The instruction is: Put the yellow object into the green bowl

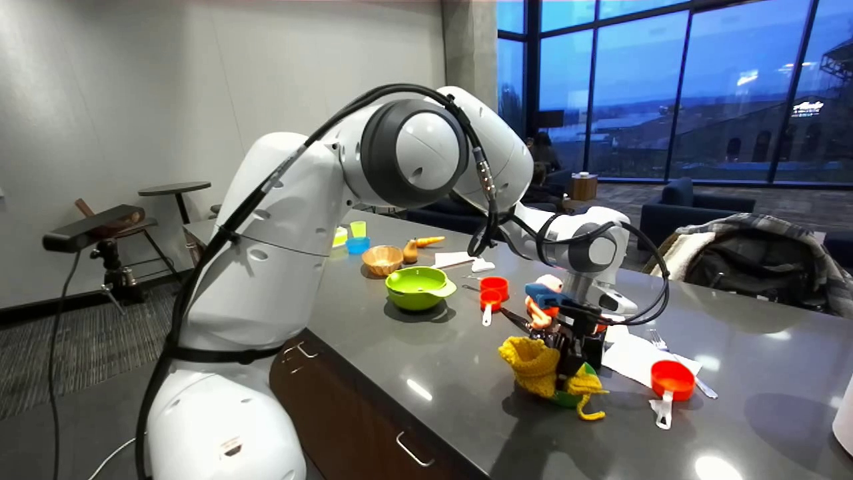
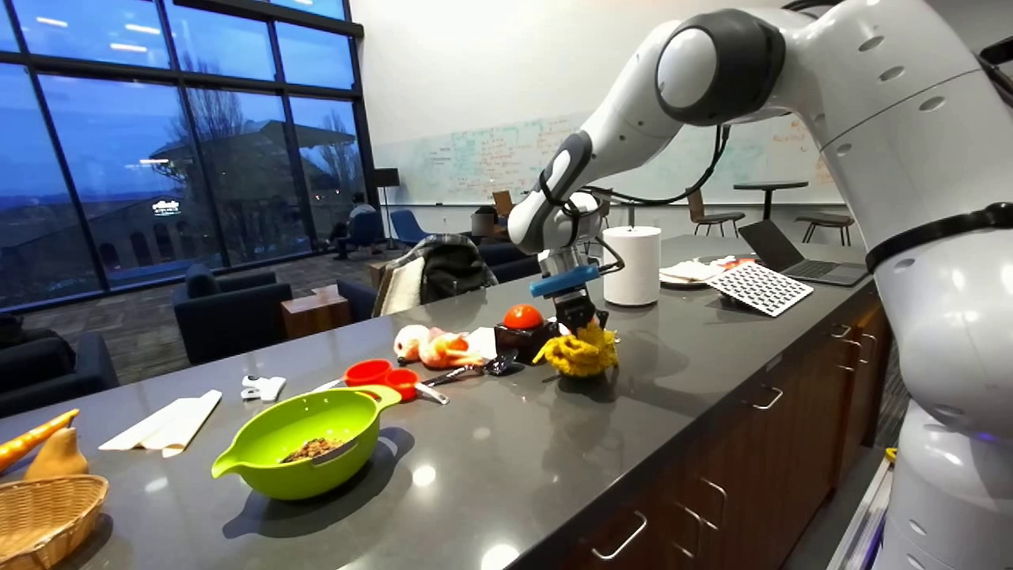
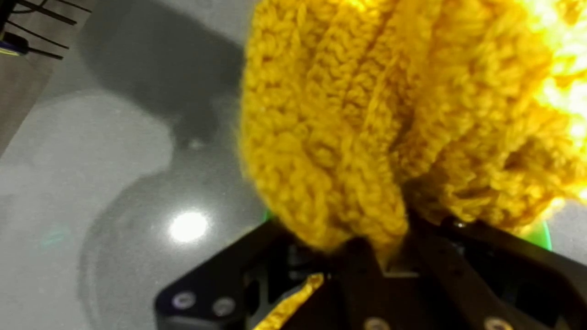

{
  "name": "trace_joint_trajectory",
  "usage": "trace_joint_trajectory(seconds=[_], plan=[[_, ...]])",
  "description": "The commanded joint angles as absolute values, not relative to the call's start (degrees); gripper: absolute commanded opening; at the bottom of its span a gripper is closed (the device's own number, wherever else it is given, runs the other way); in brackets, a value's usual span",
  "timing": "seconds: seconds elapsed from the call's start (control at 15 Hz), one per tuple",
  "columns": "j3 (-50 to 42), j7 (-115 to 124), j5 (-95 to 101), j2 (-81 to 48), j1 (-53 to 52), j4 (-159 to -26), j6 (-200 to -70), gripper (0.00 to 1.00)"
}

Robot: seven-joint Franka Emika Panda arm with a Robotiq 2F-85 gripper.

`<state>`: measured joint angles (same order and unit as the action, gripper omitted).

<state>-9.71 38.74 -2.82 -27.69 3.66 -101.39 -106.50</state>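
Note:
The yellow object is a crumpled knitted piece with a dangling strand, seen in both exterior views. My gripper points down at it and is shut on a fold of the knit; the fingertips are mostly buried in the yarn. A dark-green round item shows low under the yarn; whether the yarn lies in it or over it I cannot tell. The lime green bowl stands upright on the counter, well apart from my gripper. Some brown bits lie inside it.
Red measuring cups, a pink doll-like toy and a dark utensil lie between gripper and bowl. Another red cup sits beside a white napkin. A paper roll stands behind. Beyond the bowl is a basket.

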Motion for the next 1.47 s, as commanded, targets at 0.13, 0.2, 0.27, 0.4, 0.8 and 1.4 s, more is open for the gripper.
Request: trace_joint_trajectory(seconds=[0.13, 0.2, 0.27, 0.4, 0.8, 1.4], plan=[[-9.8, 38.6, -2.9, -27.8, 3.6, -101.2, -106.4, 0.12], [-9.8, 38.6, -2.9, -27.8, 3.6, -101.2, -106.4, 0.12], [-9.8, 38.6, -2.9, -27.8, 3.6, -101.2, -106.4, 0.12], [-9.8, 38.6, -2.9, -27.8, 3.6, -101.2, -106.4, 0.12], [-9.6, 37.9, -3.2, -27.5, 3.8, -101.2, -105.9, 0.38], [-9.5, 37.8, -2.2, -24.4, 2.9, -101.8, -105.5, 0.93]])
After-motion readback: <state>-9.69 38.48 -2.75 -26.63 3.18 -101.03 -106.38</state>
